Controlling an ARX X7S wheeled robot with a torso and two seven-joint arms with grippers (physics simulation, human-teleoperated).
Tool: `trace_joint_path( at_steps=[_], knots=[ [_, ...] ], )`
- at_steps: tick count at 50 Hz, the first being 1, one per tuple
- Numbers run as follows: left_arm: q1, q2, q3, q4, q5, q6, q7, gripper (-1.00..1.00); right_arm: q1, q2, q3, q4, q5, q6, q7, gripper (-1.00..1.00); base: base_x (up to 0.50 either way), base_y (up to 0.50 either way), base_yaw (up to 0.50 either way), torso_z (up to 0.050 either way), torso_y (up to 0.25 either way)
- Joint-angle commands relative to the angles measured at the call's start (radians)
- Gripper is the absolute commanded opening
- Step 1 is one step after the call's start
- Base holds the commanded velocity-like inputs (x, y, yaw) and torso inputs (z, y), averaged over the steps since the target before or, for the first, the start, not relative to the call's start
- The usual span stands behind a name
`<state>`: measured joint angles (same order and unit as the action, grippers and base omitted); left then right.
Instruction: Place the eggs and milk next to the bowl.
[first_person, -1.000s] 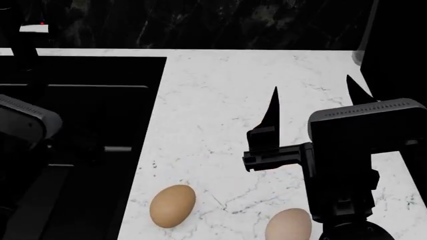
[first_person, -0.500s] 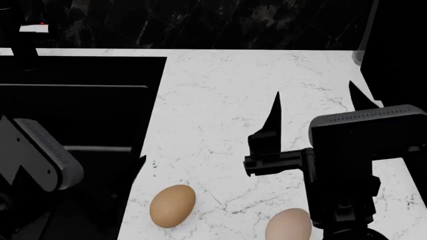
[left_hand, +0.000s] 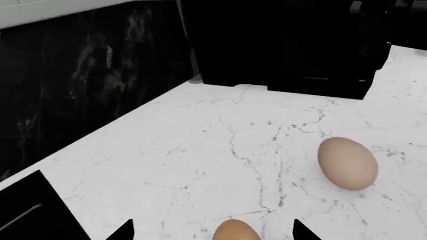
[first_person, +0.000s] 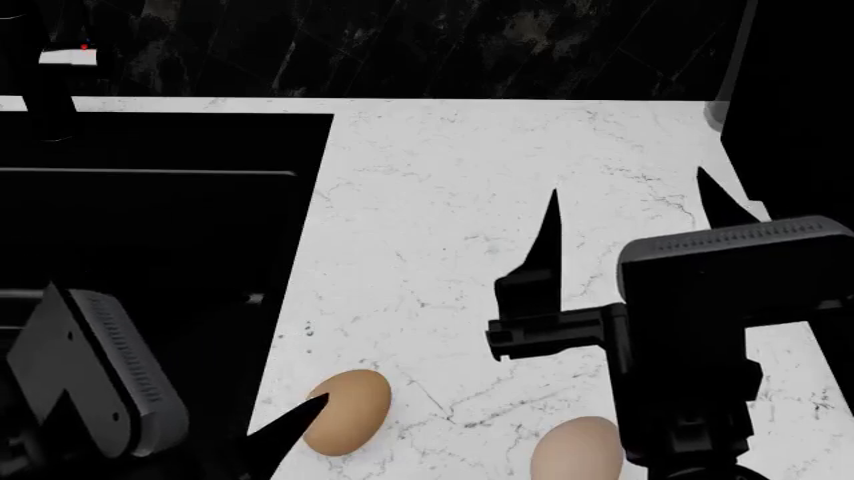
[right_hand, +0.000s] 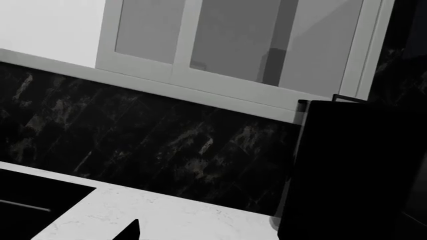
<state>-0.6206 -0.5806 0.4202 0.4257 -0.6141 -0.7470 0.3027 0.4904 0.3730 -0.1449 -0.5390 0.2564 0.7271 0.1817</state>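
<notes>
- Left gripper (left_hand: 213, 231): fingers spread apart and empty, only the two dark tips (left_hand: 125, 231) showing in the wrist view.
- Brown egg (first_person: 346, 411): lies on the white marble counter (first_person: 441, 220) between those tips, level with them, untouched.
- Pale egg (left_hand: 347, 163): beyond and to one side of the left fingertips, apart from the brown egg.
- Right gripper (first_person: 625, 215): fingers wide apart, holding nothing, beyond both eggs.
</notes>
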Motion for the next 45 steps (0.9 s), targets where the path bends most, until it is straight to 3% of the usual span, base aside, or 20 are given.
trace_joint_path(
  at_steps=[1, 45],
  knots=[
    [0.004, 0.019, 0.008, 0.0, 0.015, -0.026, 0.034, 1.0, -0.01, -0.013, 0.028, -0.008, -0.009, -0.003, -0.025, 1.0, 0.0, 0.0, 0.0, 0.0, 0.0],
    [-0.029, 0.094, 0.138, -0.195, 0.122, 0.054, 0.071, 1.0, -0.017, 0.002, 0.032, -0.012, 0.007, -0.008, -0.019, 1.0, 0.0, 0.0, 0.0, 0.0, 0.0]
  ],
)
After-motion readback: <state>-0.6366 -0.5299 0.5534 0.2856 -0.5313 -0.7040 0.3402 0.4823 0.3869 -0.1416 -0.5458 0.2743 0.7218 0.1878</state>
